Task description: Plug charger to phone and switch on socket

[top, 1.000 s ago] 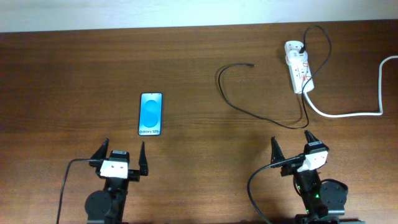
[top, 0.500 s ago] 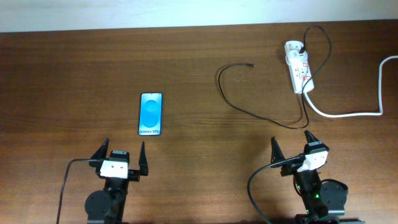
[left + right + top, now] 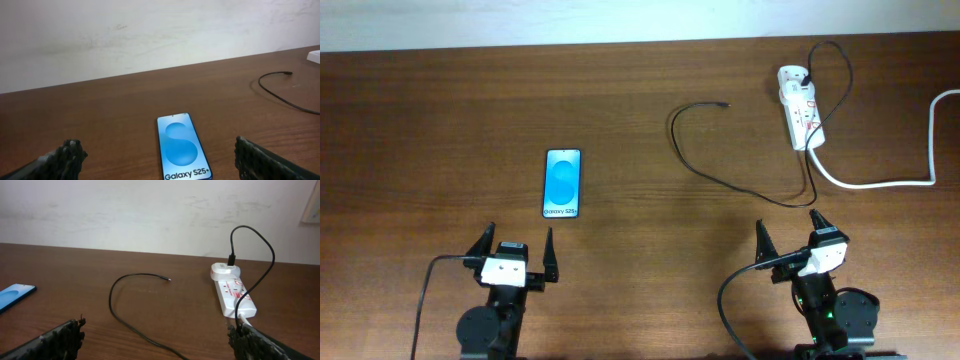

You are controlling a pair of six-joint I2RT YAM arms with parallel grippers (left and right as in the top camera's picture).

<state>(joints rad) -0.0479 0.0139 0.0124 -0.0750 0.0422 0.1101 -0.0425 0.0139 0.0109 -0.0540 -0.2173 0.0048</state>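
The charger [image 3: 671,128] lies loose on the table [image 3: 440,120], right of centre in the overhead frame. Its tip [image 3: 727,104] is bare and points right, well apart from the phone [image 3: 562,183]. From the tip the black cable curves left, bends down, runs right toward the lower right, then climbs past the socket [image 3: 802,118] and arcs over to the white plug [image 3: 790,76] seated at the socket's far end. The socket sits in the upper right, lying nearly lengthwise up the frame, with red marks on its face. They are too small to read, so I cannot tell whether the switch is on. Its cord [image 3: 880,184] leaves the near end and runs right, then up, off the frame edge.

The phone lies flat and face up, left of centre, its blue screen lit and the "Galaxy S25+" text at its near end.

The left gripper [image 3: 520,232] hovers at the lower left, just below the phone, jaws spread wide and holding nothing. In the left wrist view the phone [image 3: 182,146] lies between its fingers [image 3: 67,152]. The right gripper [image 3: 787,220] sits at the lower right, below the cable's lowest run, also spread wide and empty. In the right wrist view the tip [image 3: 169,280] lies mid-frame, and the socket [image 3: 235,297] lies to the right. A pale wall [image 3: 150,30] stands behind the table.
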